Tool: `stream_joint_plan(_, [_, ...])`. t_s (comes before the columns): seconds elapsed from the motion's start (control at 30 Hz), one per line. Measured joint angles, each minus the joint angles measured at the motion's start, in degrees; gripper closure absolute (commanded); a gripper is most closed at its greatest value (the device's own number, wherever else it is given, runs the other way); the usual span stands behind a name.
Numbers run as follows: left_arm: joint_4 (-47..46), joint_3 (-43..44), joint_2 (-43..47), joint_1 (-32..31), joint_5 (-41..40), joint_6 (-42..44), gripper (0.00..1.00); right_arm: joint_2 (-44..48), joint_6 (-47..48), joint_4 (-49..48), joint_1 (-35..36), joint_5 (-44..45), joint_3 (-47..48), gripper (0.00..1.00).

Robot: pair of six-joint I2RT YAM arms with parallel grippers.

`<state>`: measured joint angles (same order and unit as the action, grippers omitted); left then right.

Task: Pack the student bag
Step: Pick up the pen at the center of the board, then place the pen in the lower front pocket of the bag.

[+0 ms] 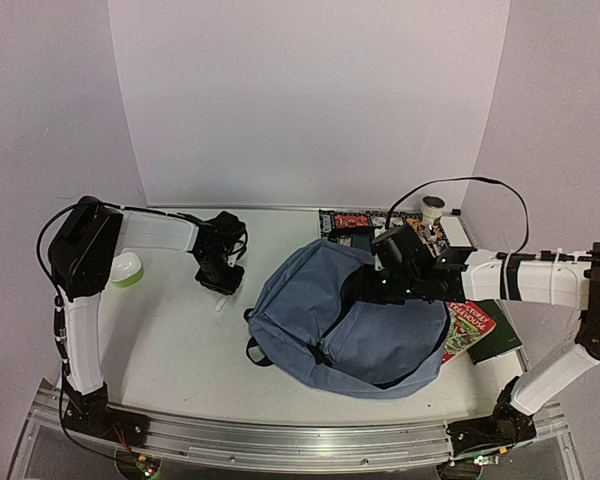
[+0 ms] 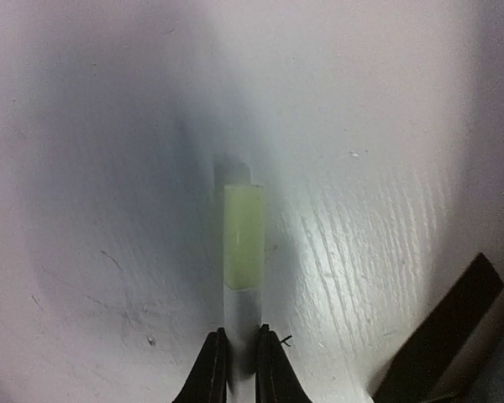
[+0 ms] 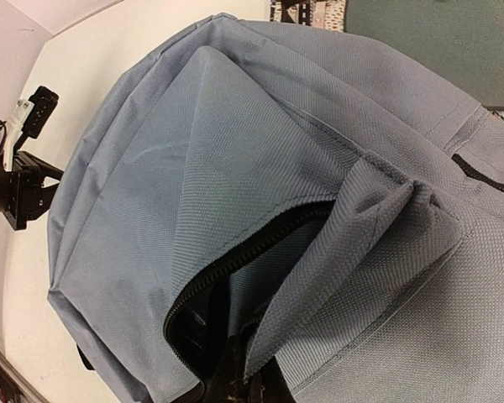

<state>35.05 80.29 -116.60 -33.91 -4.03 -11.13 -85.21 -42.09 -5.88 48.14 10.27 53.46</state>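
Bag: student bag (image 1: pixel 350 320) slumped mid-counter (image 1: pixel 170 340), toward the right edge.
Right jaws: pressed together on the fabric lip by its open zipper (image 3: pixel 227 269).
Left jaws: pinching a green-tipped stick (image 2: pixel 242 243).
Handling: soft, floppy, probably light; grip seams, not loose cloth.

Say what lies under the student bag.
From under the right edge of the student bag pokes a red-and-green book, a dark green book beside it. Anything further beneath is covered.

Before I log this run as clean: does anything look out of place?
Nothing looks spilled or damaged. The only oddity: the student bag lies slumped over a red-and-green book at its right edge, apparently pinning part of it underneath.
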Motion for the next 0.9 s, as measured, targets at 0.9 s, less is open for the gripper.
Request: stream_joint_plan(0.9, [-4.7, 4.0, 16.9, -12.5, 19.9, -18.5, 1.0, -5.2, 0.8, 1.0, 0.1, -5.4, 8.7, 1.0])
